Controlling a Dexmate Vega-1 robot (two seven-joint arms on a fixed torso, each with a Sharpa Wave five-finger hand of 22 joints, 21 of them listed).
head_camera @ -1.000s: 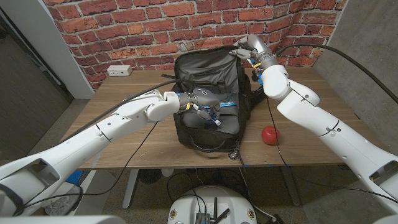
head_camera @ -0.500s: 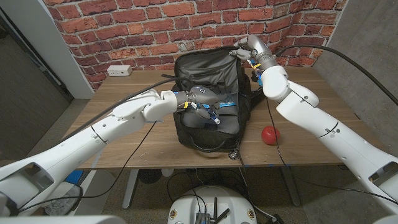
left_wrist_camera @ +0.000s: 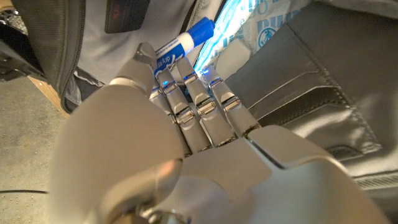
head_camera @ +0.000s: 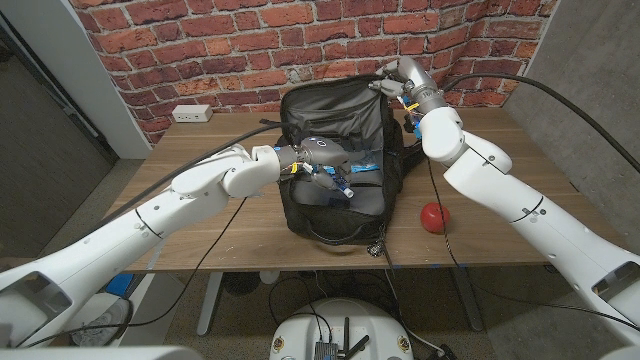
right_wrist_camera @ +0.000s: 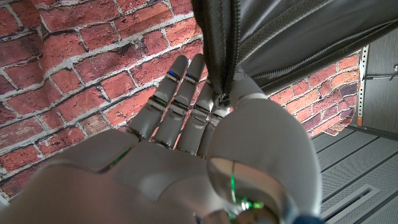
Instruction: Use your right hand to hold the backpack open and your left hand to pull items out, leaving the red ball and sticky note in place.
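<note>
Head view, right hand (head_camera: 397, 76) pinching backpack (head_camera: 335, 165) rim, left hand (head_camera: 322, 160) inside, grip unclear, red ball (head_camera: 433, 215) beside backpack.

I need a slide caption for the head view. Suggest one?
Right hand holds the backpack flap up while the left hand reaches inside; red ball sits on the table.

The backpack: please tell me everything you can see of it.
The backpack is dark grey to black, of woven fabric, with zippers. It stands near the middle of the table, its flap raised. The right hand holds the flap's top edge; the left hand reaches into the opening, holding a blue marker.
</note>
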